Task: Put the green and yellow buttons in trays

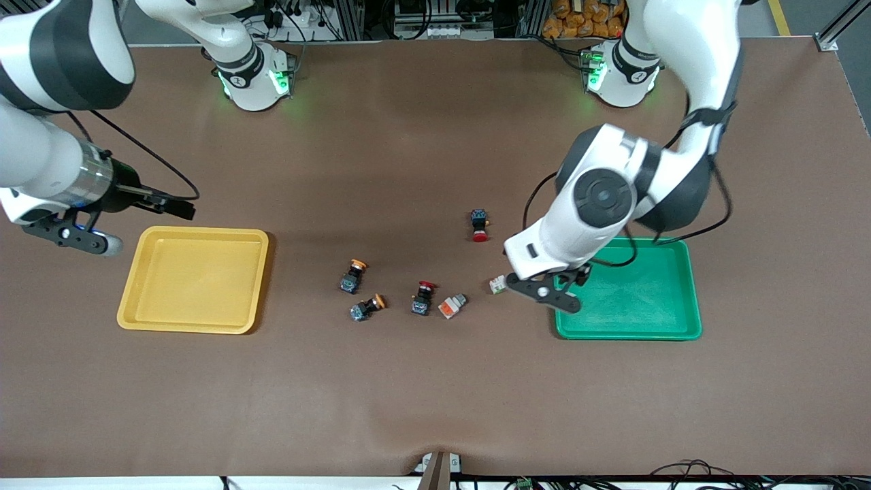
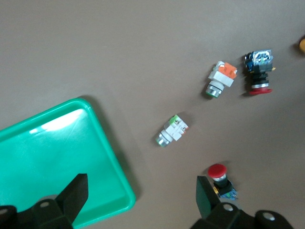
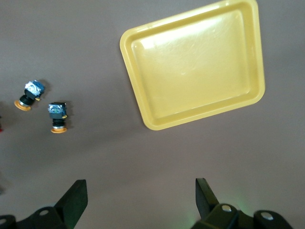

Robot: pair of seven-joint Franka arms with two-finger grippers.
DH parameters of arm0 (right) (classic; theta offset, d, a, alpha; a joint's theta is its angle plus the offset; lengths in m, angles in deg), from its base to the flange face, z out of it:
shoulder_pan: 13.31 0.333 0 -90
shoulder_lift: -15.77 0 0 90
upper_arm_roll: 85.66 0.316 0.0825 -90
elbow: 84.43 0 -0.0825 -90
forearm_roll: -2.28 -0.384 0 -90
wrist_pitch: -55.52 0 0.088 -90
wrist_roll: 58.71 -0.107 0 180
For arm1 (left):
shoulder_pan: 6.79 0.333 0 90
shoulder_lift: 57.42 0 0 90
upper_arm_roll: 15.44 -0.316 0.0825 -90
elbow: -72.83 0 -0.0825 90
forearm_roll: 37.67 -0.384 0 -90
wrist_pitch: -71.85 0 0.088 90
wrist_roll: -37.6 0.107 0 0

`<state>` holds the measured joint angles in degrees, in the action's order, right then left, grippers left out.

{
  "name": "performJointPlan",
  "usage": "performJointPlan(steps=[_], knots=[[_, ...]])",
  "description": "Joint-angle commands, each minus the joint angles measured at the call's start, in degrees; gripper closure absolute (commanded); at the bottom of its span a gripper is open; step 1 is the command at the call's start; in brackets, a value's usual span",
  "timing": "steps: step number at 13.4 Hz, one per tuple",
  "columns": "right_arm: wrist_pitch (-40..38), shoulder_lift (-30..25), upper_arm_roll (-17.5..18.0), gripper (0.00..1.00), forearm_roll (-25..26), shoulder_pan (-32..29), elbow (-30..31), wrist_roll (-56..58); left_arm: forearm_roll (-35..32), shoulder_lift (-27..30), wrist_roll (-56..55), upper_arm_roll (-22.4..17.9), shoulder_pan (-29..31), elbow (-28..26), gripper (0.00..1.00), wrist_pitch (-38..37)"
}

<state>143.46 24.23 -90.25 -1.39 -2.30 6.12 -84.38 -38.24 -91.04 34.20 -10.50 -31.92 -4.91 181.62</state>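
Buttons lying loose between yellow tray and green tray.
Left gripper open over green tray's rim; right gripper open beside yellow tray.

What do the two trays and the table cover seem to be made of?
Yellow tray and green tray: probably moulded plastic, smooth and slightly glossy; light glints on their floors, and rims and corners are rounded. Table cover: looks like matte brown paper or a thin mat, no shine, faint creases; which one is unclear.
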Motion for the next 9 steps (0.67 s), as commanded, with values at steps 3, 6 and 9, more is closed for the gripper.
performJointPlan(steps=[3,6,9], knots=[[2.32,2.70,-0.34,0.00,-1.69,0.23,-0.29,-2.26,-1.20,-6.36,3.57,-0.36,-1.85,1.10,0.00,5.70],[3.38,3.32,-0.34,0.00,-4.22,1.11,-0.20,-8.23,-1.46,-10.40,3.31,-0.54,-3.96,0.67,0.00,9.31],[5.05,4.72,-0.34,0.00,-7.49,1.02,1.20,-8.78,-4.97,-14.10,1.12,-0.54,-5.63,0.66,0.00,12.30]])
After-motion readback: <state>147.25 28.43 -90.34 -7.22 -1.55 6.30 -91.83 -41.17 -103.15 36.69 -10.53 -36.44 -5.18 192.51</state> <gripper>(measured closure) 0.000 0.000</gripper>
